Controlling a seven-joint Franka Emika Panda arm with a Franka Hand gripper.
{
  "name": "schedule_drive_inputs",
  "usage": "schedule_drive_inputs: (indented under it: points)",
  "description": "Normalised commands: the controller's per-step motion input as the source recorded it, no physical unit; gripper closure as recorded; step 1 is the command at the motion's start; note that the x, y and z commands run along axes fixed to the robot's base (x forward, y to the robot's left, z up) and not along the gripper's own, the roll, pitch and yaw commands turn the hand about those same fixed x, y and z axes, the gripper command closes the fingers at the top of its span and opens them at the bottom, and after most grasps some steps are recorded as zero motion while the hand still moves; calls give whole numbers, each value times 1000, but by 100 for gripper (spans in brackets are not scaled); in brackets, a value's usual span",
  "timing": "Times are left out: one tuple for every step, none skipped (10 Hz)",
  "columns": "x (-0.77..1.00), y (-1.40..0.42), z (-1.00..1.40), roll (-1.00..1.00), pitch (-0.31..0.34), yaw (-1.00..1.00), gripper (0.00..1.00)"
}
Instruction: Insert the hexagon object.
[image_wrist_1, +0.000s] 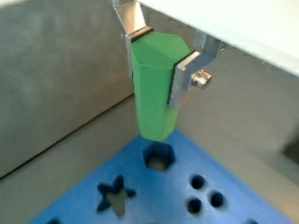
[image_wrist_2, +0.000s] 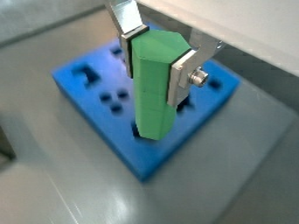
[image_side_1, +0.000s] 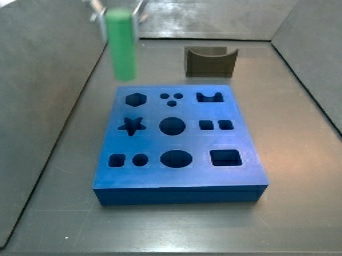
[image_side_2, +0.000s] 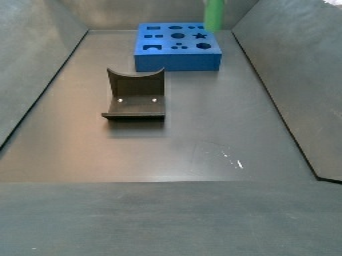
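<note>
My gripper (image_wrist_1: 160, 61) is shut on the hexagon object (image_wrist_1: 155, 96), a long bright green peg that hangs upright between the silver fingers (image_wrist_1: 187, 77). Both wrist views show this grip (image_wrist_2: 156, 61). The peg's lower end hovers a little above the blue block (image_wrist_1: 176, 206), close over the hexagonal hole (image_wrist_1: 158, 157) near one corner of the block. In a side view the peg (image_side_1: 123, 45) hangs above the block's far left corner, near the hexagonal hole (image_side_1: 135, 99). In a side view only the peg's lower part (image_side_2: 214, 12) shows, above the blue block (image_side_2: 178, 48).
The blue block (image_side_1: 174, 135) has several other holes: a star, circles, squares and small round ones. A dark grey curved block (image_side_1: 210, 62) stands behind the blue block and shows large in a side view (image_side_2: 135, 95). Grey walls slope up around the floor.
</note>
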Motion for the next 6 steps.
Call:
schedule_drive_inputs:
  points:
    - [0, 0, -403, -239, 146, 0, 100]
    - [-34, 0, 0, 0, -6, 0, 100]
    - [0, 0, 0, -9, 0, 0, 100]
    - [263, -43, -131, 0, -11, 0, 100]
    - [389, -11, -283, 9, -59, -86, 100]
    - [460, -6, -269, 26, -16, -103, 100]
